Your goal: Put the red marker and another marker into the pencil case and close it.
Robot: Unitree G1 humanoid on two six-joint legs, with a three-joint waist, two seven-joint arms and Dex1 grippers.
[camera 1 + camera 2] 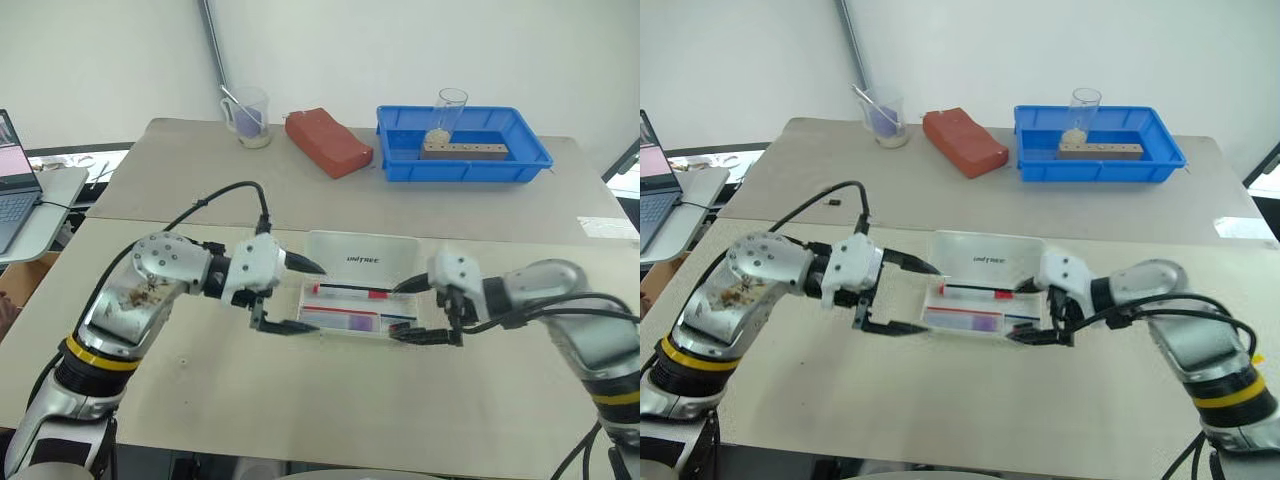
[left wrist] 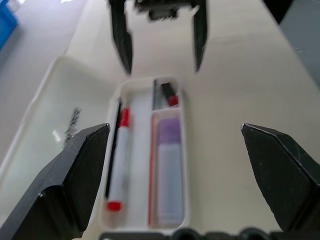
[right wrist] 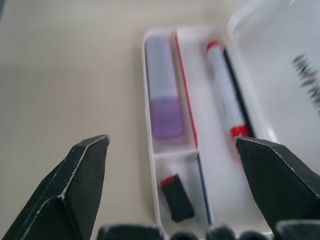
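Both my pincers, left gripper [image 1: 300, 296] and right gripper [image 1: 418, 310], stand released, holding nothing. Red marker [image 2: 119, 159] & lavender marker [image 2: 169, 170] lie inside pencil case [image 1: 355, 322], between them; lid [image 1: 362, 259] open at 12 o'clock, so closing is next.

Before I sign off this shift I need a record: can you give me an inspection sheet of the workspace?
Surface: beige table, bare near the front edge.
Job's things: pencil case open, lid up; red marker and lavender marker lie inside.
Clutter: blue tray, red pouch, cup at the back.
Grippers: left gripper and right gripper open, flanking the case, empty.
Cables: black cable loops over the left arm.
Surroundings: laptop at left.
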